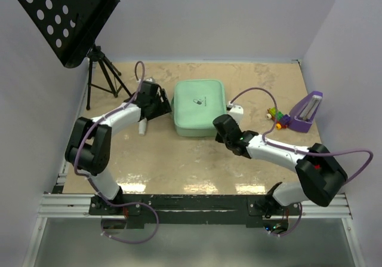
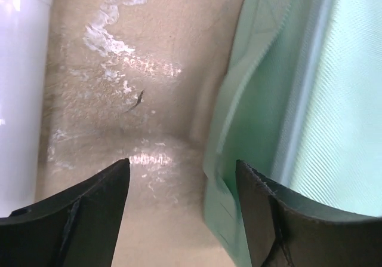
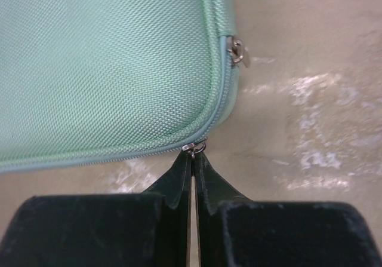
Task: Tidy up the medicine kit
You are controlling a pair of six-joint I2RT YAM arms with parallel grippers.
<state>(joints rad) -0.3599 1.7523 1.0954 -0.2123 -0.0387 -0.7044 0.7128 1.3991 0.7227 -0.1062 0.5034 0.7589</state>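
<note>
The medicine kit (image 1: 200, 107) is a mint-green zipped case lying flat at the middle of the table. My left gripper (image 1: 160, 106) stands open at the kit's left edge. In the left wrist view its fingertips (image 2: 182, 165) straddle bare table, with a green fabric flap (image 2: 239, 135) of the kit (image 2: 334, 100) just inside the right finger. My right gripper (image 1: 222, 126) is at the kit's near right corner. The right wrist view shows it (image 3: 193, 155) shut on the metal zipper pull (image 3: 195, 148) at the edge of the kit (image 3: 107, 64). A second pull (image 3: 237, 50) hangs at the corner.
A white bottle (image 1: 143, 125) lies left of the left gripper, seen close in the left wrist view (image 2: 18, 88). A black music stand (image 1: 65, 16) on a tripod (image 1: 104, 76) fills the far left. A purple wedge (image 1: 307, 111) and small coloured pieces (image 1: 276, 116) lie right of the kit.
</note>
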